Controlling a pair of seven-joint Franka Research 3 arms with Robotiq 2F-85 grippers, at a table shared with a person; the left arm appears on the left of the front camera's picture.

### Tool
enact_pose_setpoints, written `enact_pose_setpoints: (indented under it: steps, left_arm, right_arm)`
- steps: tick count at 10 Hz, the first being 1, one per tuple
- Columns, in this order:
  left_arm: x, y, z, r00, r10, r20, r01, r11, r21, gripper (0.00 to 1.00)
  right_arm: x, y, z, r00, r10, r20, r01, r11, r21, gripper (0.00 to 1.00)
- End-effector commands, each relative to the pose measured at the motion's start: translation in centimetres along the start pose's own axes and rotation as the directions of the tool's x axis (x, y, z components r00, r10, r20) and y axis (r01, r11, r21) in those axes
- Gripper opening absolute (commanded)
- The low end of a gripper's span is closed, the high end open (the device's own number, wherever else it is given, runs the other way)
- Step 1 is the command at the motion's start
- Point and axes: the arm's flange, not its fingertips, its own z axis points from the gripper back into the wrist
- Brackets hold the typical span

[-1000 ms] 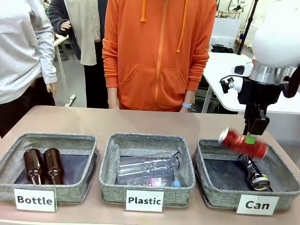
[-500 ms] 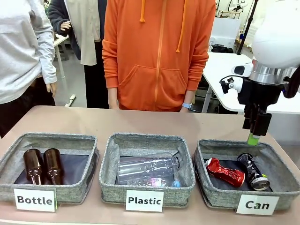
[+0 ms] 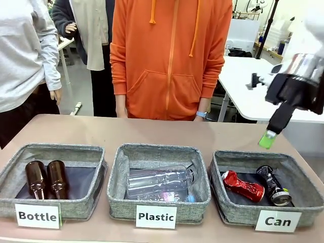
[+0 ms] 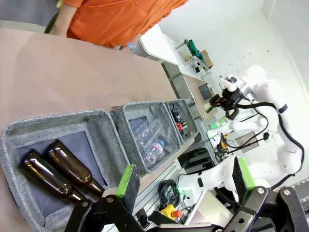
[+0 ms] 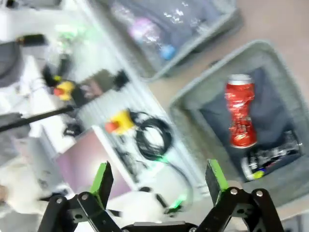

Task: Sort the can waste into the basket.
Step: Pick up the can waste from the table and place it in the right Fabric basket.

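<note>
Three grey woven baskets sit in a row along the near edge of the tan table (image 3: 76, 129), and behind it stands a person in an orange hoodie (image 3: 169, 55), with another in grey (image 3: 25, 50) at the left. The left basket, labelled "Bottle" (image 3: 53, 195), holds two brown glass bottles (image 3: 46, 178) side by side; the middle one, "Plastic" (image 3: 158, 195), holds clear, crumpled bottles (image 3: 159, 182). At the right, the "Can" basket (image 3: 238, 212) has both cans lying on its dark lining: the red can (image 3: 243, 185), shiny and dented in the middle, and just beside it the dark can (image 3: 273, 186) with its silver end toward the camera.

The right gripper (image 3: 267, 138) hangs above the far rim of that basket, tilted, nothing between it and the cans. In its wrist view the fingers (image 5: 102, 178) stand wide apart and empty, though the picture is blurred. The left gripper (image 4: 186, 180) is also spread wide, holding nothing, with the bottle basket beyond its green pads.
</note>
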Motion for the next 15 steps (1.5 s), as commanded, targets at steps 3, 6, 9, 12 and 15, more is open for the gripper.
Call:
enact_pose_setpoints:
  steps: [3, 6, 9, 12, 15]
  left_arm:
    - [0.1, -0.4, 0.0, 1.000, 0.009, 0.010, -0.009, 1.000, -0.015, 1.00]
    - [0.1, -0.4, 0.0, 1.000, 0.009, 0.010, -0.009, 1.000, -0.015, 1.00]
    - [0.1, -0.4, 0.0, 1.000, 0.009, 0.010, -0.009, 1.000, -0.015, 1.00]
    - [0.1, -0.4, 0.0, 1.000, 0.009, 0.010, -0.009, 1.000, -0.015, 1.00]
    - [0.1, -0.4, 0.0, 1.000, 0.009, 0.010, -0.009, 1.000, -0.015, 1.00]
  right_arm:
    - [-5.0, -1.6, 1.9, 0.229, -0.890, 0.395, -0.055, 0.393, 0.918, 1.00]
    - [-12.6, -0.3, 0.2, -0.091, -0.873, 0.480, -0.224, 0.487, 0.844, 1.00]
    - [-16.3, 1.0, -0.1, -0.283, -0.766, 0.576, -0.129, 0.626, 0.769, 1.00]
    - [-15.5, -2.2, 0.4, 0.597, -0.721, 0.351, 0.197, 0.556, 0.807, 1.00]
    - [-15.5, -2.2, 0.4, 0.597, -0.721, 0.351, 0.197, 0.556, 0.807, 1.00]
